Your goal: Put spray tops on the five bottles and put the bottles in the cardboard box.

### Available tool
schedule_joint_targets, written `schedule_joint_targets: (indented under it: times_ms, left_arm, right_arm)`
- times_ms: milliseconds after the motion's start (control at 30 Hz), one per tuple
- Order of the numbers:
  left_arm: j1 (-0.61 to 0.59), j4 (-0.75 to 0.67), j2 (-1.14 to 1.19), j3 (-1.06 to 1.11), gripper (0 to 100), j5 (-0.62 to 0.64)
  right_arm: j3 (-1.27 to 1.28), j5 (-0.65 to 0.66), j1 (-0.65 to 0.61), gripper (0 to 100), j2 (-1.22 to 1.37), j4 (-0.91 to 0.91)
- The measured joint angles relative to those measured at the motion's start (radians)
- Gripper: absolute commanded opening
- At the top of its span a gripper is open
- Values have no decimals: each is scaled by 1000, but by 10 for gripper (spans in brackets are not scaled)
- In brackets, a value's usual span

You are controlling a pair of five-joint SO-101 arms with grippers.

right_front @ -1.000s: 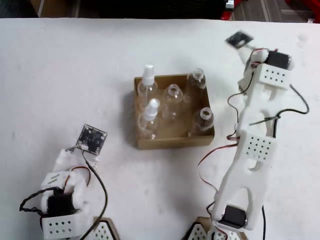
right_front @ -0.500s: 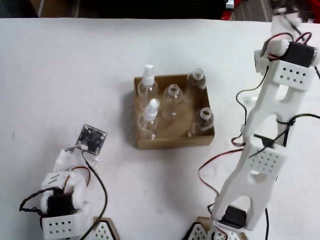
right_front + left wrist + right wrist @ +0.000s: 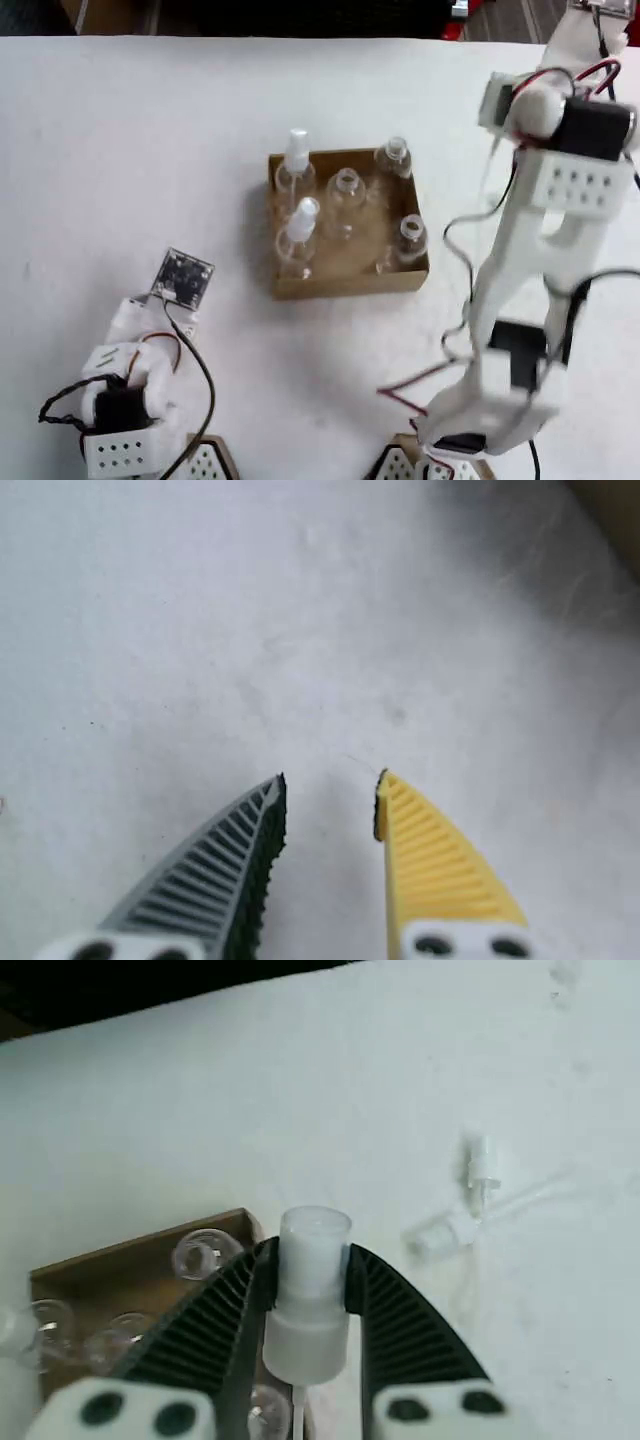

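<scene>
A white spray top is gripped by its collar between the closed-in fingers of the right pincer, and its dip tube hangs below. The cardboard box lies beneath and just beyond the tips. The tube is best kept vertical and centred over one uncapped bottle before it is lowered. The left pincer is held partly open and empty, with the white table beneath it.

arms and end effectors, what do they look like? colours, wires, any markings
The left arm and right arm are built from white plastic links with grids of small holes, black motors at the joints, and loose red and black wires. The left end effector has two ribbed, tapered fingers, one grey-black and one yellow. The right end effector has two black ribbed fingers on white bases.
</scene>
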Motion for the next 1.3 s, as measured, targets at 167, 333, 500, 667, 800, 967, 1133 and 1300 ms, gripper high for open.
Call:
schedule_joint_targets:
  times_ms: [167, 333, 500, 667, 800, 967, 1133, 1300]
  left_arm:
    - [0, 0, 0, 0, 136, 0]
    - [0, 0, 0, 0, 136, 0]
    - [0, 0, 0, 0, 136, 0]
    - [0, 0, 0, 0, 136, 0]
    - [0, 0, 0, 0, 136, 0]
    - [0, 0, 0, 0, 137, 0]
    - [0, 0, 0, 0, 138, 0]
    - [0, 0, 0, 0, 138, 0]
  right_arm:
    - [137, -29, -124, 16, -226, -6]
    - [259, -29, -187, 16, -318, -66]
    - [327, -35, -250, 16, -399, -147]
    - [448, -38, -313, 16, -482, -315]
    - [624, -38, -331, 16, -531, -519]
    - [905, -38, -344, 16, -675, -833]
    - [1264, -38, -408, 16, -841, -1231]
    - [1484, -38, -434, 16, -855, -1502]
